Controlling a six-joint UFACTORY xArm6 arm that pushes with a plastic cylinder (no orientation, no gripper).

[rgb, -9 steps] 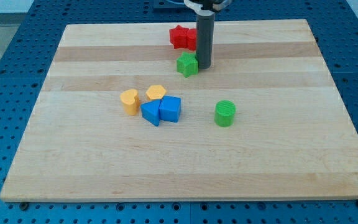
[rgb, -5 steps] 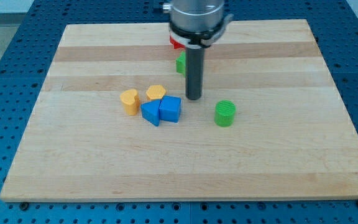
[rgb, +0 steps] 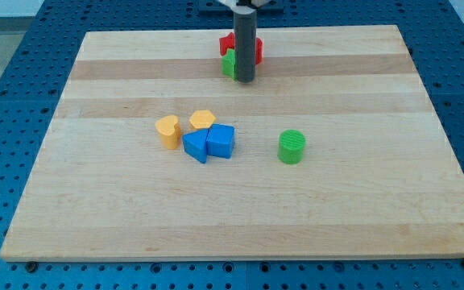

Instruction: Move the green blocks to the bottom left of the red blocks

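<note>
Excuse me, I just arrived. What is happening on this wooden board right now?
A robot arm's rod is pushing blocks about. My tip stands near the view's top, right against a green block that sits just below and left of the red blocks; the rod hides part of them. A green cylinder waits alone at the view's right. Two yellow blocks and two blue blocks lie clustered near the middle, untouched.
</note>
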